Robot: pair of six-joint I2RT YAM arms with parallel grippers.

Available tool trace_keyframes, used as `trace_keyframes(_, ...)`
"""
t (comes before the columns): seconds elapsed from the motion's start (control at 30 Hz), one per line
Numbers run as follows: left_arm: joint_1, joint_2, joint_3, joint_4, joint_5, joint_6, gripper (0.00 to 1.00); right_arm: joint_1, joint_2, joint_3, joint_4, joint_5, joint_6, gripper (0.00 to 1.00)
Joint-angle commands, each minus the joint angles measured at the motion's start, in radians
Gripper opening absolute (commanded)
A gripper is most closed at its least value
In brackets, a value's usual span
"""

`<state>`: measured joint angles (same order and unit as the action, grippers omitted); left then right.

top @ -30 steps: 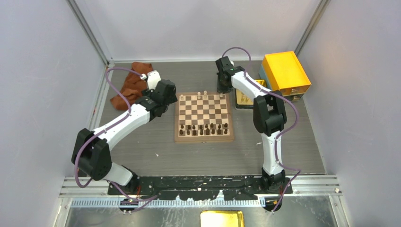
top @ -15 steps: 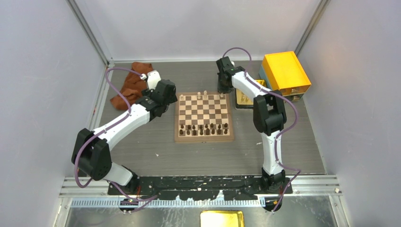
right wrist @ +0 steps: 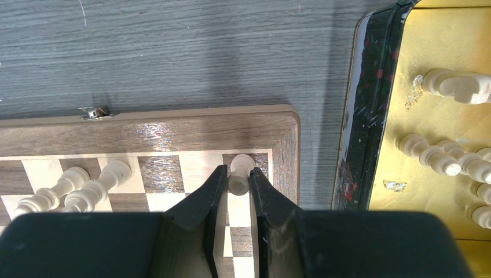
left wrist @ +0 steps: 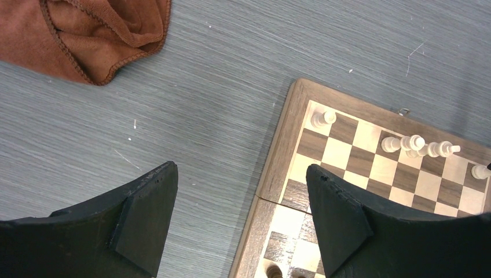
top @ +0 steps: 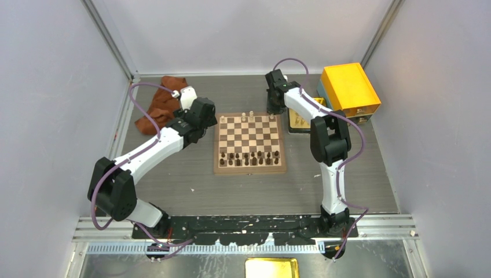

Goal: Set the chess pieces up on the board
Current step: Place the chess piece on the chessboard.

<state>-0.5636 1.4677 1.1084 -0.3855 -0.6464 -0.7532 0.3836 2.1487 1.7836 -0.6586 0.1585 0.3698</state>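
The top external camera looks steeply down from above and behind the arm bases [top: 334,217], far enough back to take in the whole table [top: 191,185]. Both wrist cameras look down at close range: the left over the far-left corner of the chessboard [left wrist: 281,150], the right over its far-right corner. All three share the chessboard's far row.

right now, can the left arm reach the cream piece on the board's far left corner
Probably yes: its open fingers hover at the board's edge, nothing between them and that piece.
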Motion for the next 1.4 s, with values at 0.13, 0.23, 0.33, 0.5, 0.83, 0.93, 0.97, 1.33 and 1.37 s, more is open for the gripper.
trace_keyframes(0.13, -0.005, -0.027, -0.001, 0.05, -0.034, -0.014, 0.82, -0.007, -0.021, -0.019, 0.03, -0.001, 0.012, 0.22)
trace_keyframes(0.23, -0.005, -0.027, -0.001, 0.048, -0.033, -0.014, 0.82, -0.007, -0.023, -0.025, 0.034, -0.004, 0.013, 0.26)
trace_keyframes(0.33, -0.005, -0.028, -0.002, 0.046, -0.032, -0.015, 0.82, -0.007, -0.024, -0.028, 0.035, -0.005, 0.013, 0.32)
trace_keyframes(0.5, -0.005, -0.027, 0.0, 0.047, -0.029, -0.015, 0.82, -0.008, -0.03, -0.035, 0.036, -0.004, 0.015, 0.35)
trace_keyframes(0.83, -0.005, -0.03, 0.001, 0.047, -0.029, -0.019, 0.82, -0.008, -0.041, -0.014, 0.029, -0.011, 0.008, 0.39)
trace_keyframes(0.93, -0.005, -0.022, 0.003, 0.051, -0.026, -0.02, 0.82, -0.007, -0.042, -0.01, 0.025, -0.013, 0.005, 0.39)
trace_keyframes(0.97, -0.005, -0.019, 0.007, 0.049, -0.025, -0.02, 0.82, -0.007, -0.043, -0.009, 0.024, -0.014, 0.005, 0.39)
trace_keyframes(1.33, -0.005, -0.033, 0.004, 0.033, -0.035, -0.022, 0.82, -0.005, -0.08, -0.018, 0.021, -0.012, 0.003, 0.41)
trace_keyframes(1.37, -0.005, -0.036, 0.002, 0.032, -0.034, -0.025, 0.82, -0.005, -0.085, -0.02, 0.02, -0.011, 0.001, 0.41)
